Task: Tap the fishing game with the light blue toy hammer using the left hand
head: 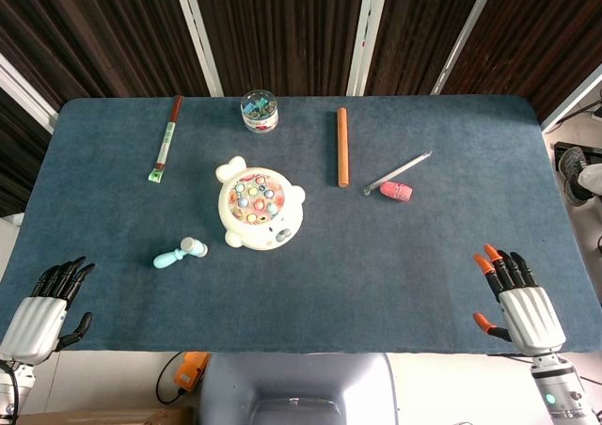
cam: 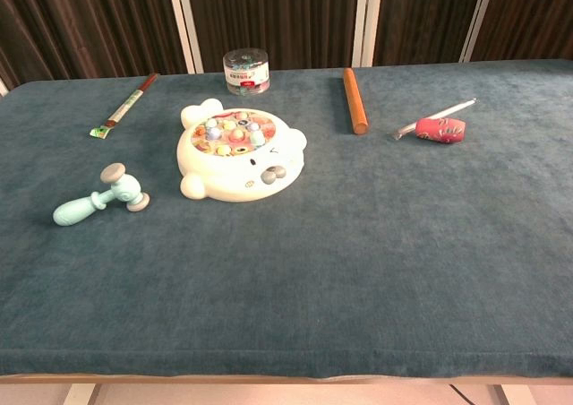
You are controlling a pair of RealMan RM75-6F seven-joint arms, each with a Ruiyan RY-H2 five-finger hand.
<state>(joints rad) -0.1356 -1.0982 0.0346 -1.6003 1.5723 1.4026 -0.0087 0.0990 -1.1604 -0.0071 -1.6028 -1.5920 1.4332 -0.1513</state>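
Observation:
The cream, bear-shaped fishing game point(head: 258, 204) point(cam: 237, 151) sits left of the table's middle, its round tray full of small coloured fish. The light blue toy hammer point(head: 181, 253) point(cam: 100, 197) lies on the cloth to the game's front left, head toward the game, handle pointing left. My left hand point(head: 45, 307) hovers at the front left corner, fingers apart and empty, well short of the hammer. My right hand point(head: 517, 298) is open at the front right edge. Neither hand shows in the chest view.
A red-handled chopstick pack point(head: 166, 135) lies at the back left. A clear round tub point(head: 260, 111) stands behind the game. An orange rod point(head: 343, 146), a grey pen point(head: 397, 173) and a pink toy point(head: 396, 191) lie right of centre on the blue cloth point(head: 395, 275).

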